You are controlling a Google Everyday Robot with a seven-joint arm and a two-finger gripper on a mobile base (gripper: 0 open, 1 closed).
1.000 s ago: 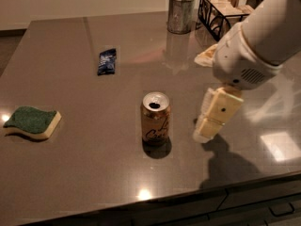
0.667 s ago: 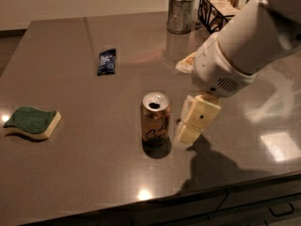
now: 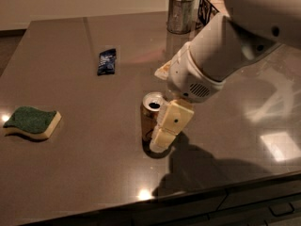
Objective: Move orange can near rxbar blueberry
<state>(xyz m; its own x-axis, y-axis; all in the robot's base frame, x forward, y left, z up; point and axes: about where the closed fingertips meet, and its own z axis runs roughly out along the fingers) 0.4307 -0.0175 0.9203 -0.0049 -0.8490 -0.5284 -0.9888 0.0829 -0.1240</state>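
I see a big dark table [image 3: 70, 173] with a shiny top. The orange can [image 3: 147, 119] stands up near the middle of it. My gripper [image 3: 160, 140] is low down, right at the can, on its right side. The rxbar blueberry [image 3: 106, 61] lies flat further back on the left, well apart from the can. A green sponge [image 3: 32, 122] lies near the left edge. A metal cup [image 3: 179, 15] with white stuff in it stands at the back. A dark box [image 3: 207, 8] sits just beside the cup.
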